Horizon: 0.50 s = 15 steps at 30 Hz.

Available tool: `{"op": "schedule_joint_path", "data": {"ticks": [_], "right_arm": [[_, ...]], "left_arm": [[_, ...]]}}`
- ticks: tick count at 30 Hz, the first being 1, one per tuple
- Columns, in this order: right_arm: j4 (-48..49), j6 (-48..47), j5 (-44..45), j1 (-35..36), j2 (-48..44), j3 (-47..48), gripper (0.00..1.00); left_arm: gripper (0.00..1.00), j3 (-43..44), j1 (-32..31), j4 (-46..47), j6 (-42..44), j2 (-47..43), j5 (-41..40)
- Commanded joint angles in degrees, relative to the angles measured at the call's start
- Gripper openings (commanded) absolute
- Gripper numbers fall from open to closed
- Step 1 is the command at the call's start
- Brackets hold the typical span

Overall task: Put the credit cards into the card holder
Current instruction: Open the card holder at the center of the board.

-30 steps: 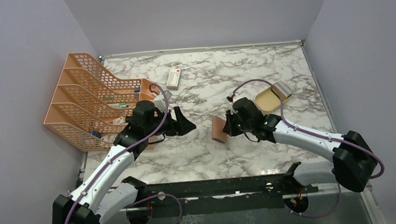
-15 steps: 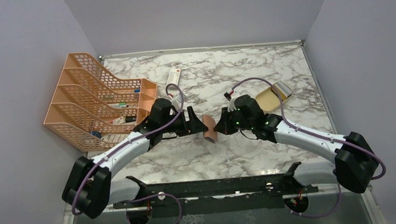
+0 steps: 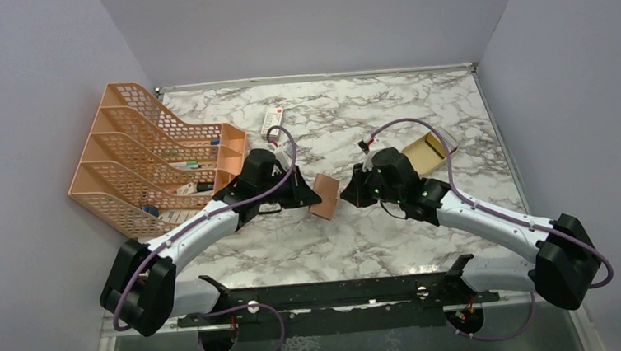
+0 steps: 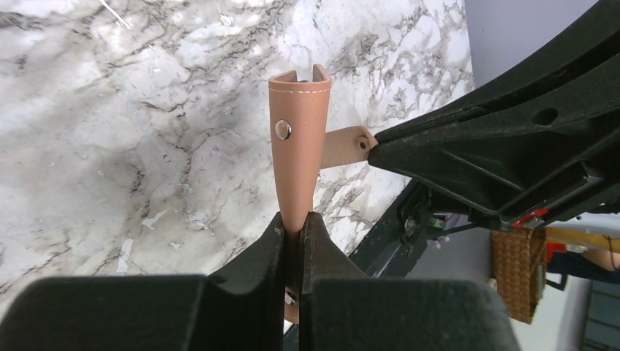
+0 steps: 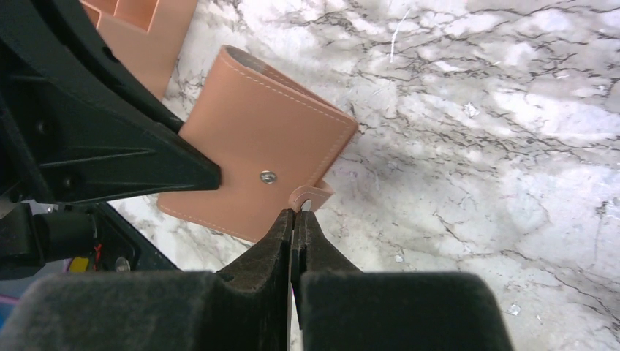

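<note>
Far left: orange plastic mesh file rack (image 3: 149,158), not part of the task. Left gripper (image 4: 294,227) is clenched on one edge of the small flat tan-brown leather bifold card holder (image 3: 323,196). The holder is lifted off the marble-pattern table (image 3: 385,104), mid-table between both arms, and folded shut. Its small clasp tab (image 5: 311,196) is off the metal snap stud (image 5: 268,176). Right gripper (image 5: 296,216) is clenched on that tab.

Further right is a tan shallow box (image 3: 421,155) with a sliver of grey credit cards (image 3: 447,139) at its far edge, mostly hidden by cable.

Step, as I judge it: opening the holder, no card inserted yet. Next move: pull the flaps apart without tearing the tab, expose the slots, then free one arm to get a card.
</note>
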Motion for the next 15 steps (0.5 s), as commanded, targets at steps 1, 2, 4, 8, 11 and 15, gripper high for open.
{"op": "schedule_joint_path", "data": {"ticks": [1, 2, 4, 8, 11, 15], "right_arm": [[-0.5, -1.3, 5.8, 0.2, -2.6, -1.8, 0.01], [-0.4, -1.6, 5.6, 0.2, -2.5, -2.1, 0.01], [0.0, -2.0, 4.4, 0.2, -2.1, -2.5, 0.01], [2.5, -2.2, 0.9, 0.2, -3.0, -3.9, 0.01], [5.1, -1.4, -0.2, 0.2, -3.5, -5.7, 0.01], [4.8, -0.8, -1.5, 0.2, -2.5, -6.0, 0.01]], "left_arm": [[0.00, -0.3, -0.1, -3.5, 3.3, -3.2, -5.3], [0.00, -0.4, -0.1, -3.7, 3.5, -3.1, -5.9], [0.03, -0.5, -0.1, -4.0, 3.5, -2.3, -6.7], [0.43, 0.2, -0.1, -6.3, 5.3, -0.8, -8.7], [0.54, 1.5, -0.1, -9.9, 7.2, 0.3, -11.5], [0.64, 2.3, -0.3, -11.3, 6.8, 0.5, -10.9]]}}
